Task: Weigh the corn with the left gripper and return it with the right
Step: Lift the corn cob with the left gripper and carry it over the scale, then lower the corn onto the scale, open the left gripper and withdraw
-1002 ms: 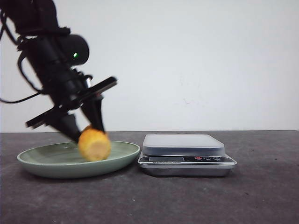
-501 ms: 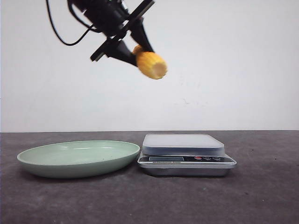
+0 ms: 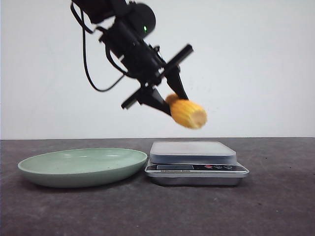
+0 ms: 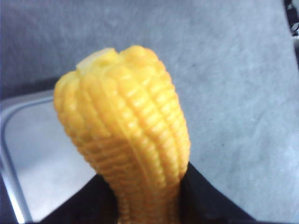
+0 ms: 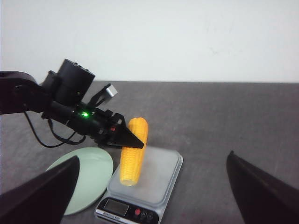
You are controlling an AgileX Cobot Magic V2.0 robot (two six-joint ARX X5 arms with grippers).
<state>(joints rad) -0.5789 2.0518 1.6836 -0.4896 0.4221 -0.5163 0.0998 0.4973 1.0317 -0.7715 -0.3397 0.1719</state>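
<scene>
Left claw (image 3: 172, 105) clenched on the corn (image 3: 187, 113) (cut end downward), above the scale (image 3: 193, 151), right claw (image 5: 154, 186) spread wide.

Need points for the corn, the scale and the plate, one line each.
corn (image 3: 188, 113): front view, on the ribbed kernel side, held in the air by the left gripper.
scale (image 3: 193, 151): front view, middle of the weighing platform's front edge.
plate (image 3: 69, 176): front view, on the green outer wall.
</scene>
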